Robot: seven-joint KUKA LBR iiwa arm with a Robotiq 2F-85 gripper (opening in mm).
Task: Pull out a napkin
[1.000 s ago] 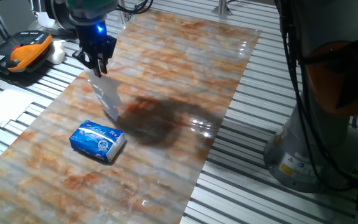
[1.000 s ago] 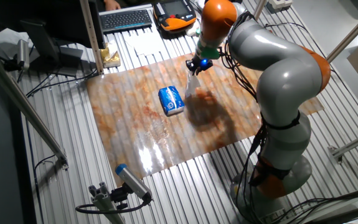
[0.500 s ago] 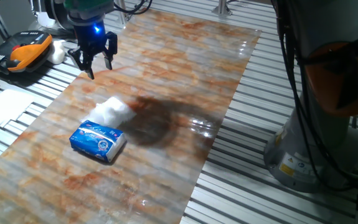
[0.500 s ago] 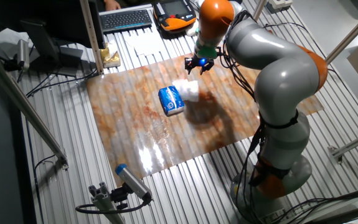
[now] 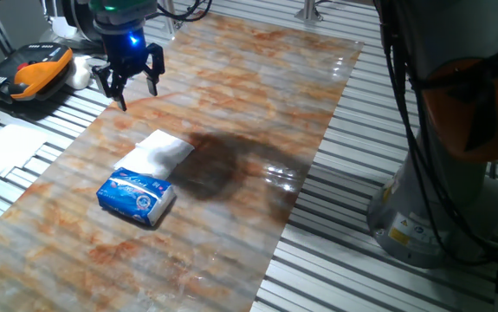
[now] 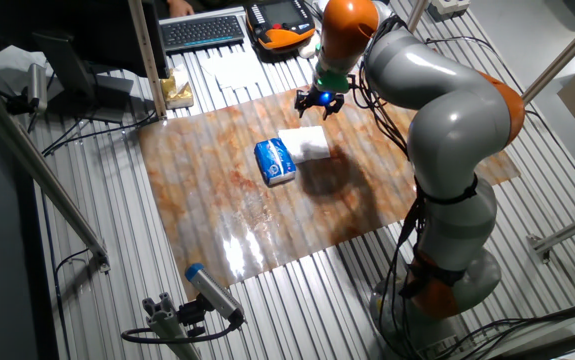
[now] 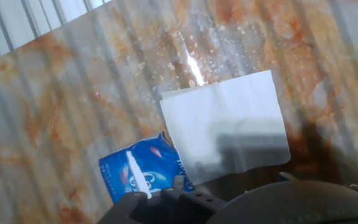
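— So, the jaws?
— Spread apart and empty; the gripper (image 5: 131,80) hangs above the mat, well clear of the napkin (image 5: 164,151).
— And the napkin?
— Flat on the mat, one edge touching the blue packet (image 5: 136,197). It looks light, limp and easily torn — pinch a free corner, gently.
— Changed?
— A second ago it dangled from closed fingers; now it lies unfolded.

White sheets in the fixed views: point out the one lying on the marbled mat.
It is the napkin, flat on the marbled mat against the blue-and-white packet. The other white paper sheets lie off the mat, on the slatted table.
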